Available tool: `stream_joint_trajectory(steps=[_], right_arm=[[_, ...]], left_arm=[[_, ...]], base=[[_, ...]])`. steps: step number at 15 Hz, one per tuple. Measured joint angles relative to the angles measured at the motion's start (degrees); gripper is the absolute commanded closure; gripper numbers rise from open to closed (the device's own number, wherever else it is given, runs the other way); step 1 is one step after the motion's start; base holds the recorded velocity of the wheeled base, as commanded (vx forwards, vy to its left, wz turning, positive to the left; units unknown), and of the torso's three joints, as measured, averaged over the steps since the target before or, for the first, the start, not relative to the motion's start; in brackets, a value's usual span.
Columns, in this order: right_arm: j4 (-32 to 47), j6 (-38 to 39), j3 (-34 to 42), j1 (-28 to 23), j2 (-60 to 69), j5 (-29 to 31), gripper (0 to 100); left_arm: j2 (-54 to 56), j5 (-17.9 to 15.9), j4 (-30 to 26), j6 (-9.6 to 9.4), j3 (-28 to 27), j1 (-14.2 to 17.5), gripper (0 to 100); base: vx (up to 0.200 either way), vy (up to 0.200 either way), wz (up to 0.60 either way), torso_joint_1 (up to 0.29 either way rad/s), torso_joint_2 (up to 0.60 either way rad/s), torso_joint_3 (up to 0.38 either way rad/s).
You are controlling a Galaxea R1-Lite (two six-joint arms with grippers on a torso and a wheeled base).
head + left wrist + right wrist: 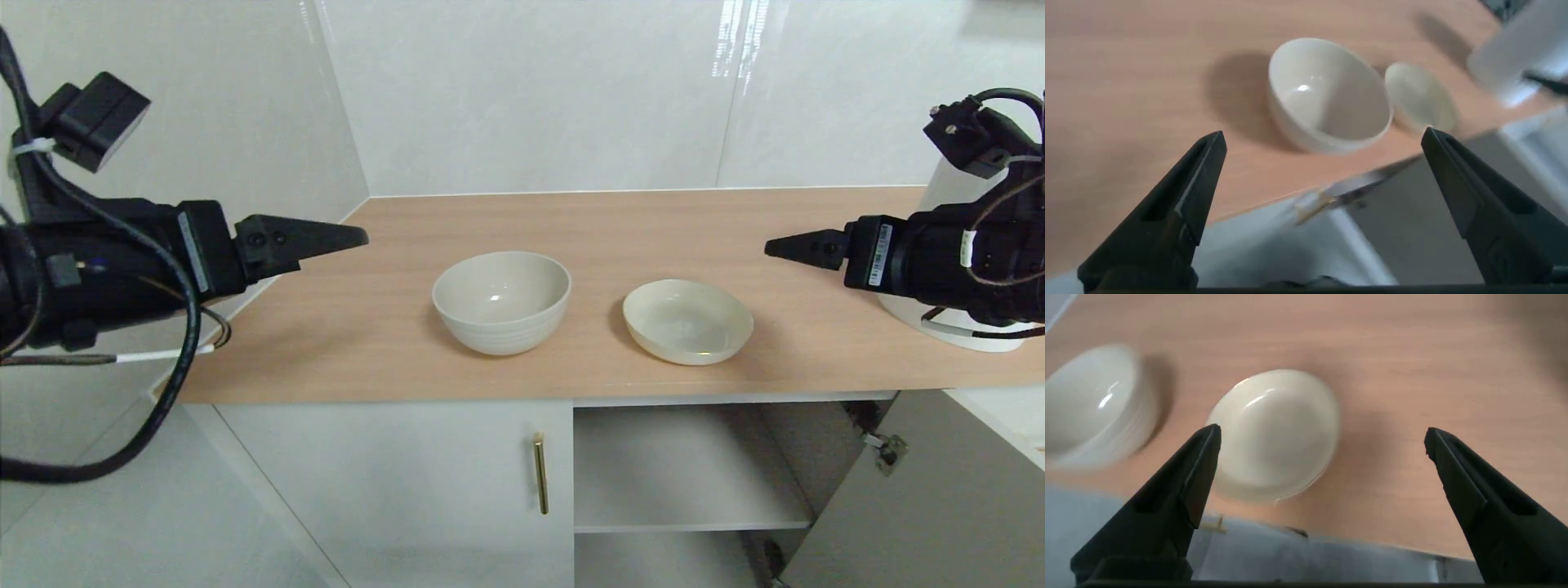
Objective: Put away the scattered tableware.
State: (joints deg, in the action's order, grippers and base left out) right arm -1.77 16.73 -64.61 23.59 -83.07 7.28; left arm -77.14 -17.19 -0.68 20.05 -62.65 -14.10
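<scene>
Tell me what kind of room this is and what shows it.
Most likely a home-style kitchen. A wooden countertop runs along a glossy tiled wall, a white cabinet with one door open sits below it, and a deep bowl and a shallow dish stand on the counter.

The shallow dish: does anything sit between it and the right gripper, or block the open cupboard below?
Nothing visible does. Only bare countertop lies between the right gripper and the shallow dish, and the cupboard shelf beneath stands open.
</scene>
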Motion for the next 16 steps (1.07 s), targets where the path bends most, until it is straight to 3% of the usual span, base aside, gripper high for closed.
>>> stream_joint_trajectory(steps=[1,4,5,7,12,13,16], right_arm=[[0.3,0.2,-1.0,-0.1,-0.8,0.2,0],[1.0,0.2,-1.3,-0.2,-2.9,0.4,0],[1.0,0.2,-1.3,-0.2,-3.5,0.5,0],[0.9,0.2,-1.1,-0.2,-4.2,1.0,0],[0.9,0.2,-0.9,0.0,-4.8,1.1,0],[0.9,0.2,-0.9,0.0,-4.8,1.1,0],[0.9,0.2,-0.9,0.0,-4.8,1.1,0]], left_arm=[[-2.2,3.5,-1.9,1.78,-2.9,-1.8,0],[-10.5,18.9,-3.9,4.55,-8.2,-6.3,0],[-12.9,21.0,-4.0,5.18,-9.2,-7.3,0],[-16.9,22.5,-3.9,5.86,-10.4,-8.4,0],[-21.8,22.7,-3.7,5.94,-10.9,-9.2,0],[-22.2,22.7,-3.7,5.94,-11.0,-9.3,100],[-22.8,22.6,-2.7,6.0,-11.0,-9.9,100]], base=[[0.0,0.0,0.0,0.0,0.0,0.0],[0.0,0.0,0.0,0.0,0.0,0.0],[0.0,0.0,0.0,0.0,0.0,0.0],[0.0,0.0,0.0,0.0,0.0,0.0],[0.0,0.0,0.0,0.0,0.0,0.0],[0.0,0.0,0.0,0.0,0.0,0.0],[0.0,0.0,0.0,0.0,0.0,0.0]])
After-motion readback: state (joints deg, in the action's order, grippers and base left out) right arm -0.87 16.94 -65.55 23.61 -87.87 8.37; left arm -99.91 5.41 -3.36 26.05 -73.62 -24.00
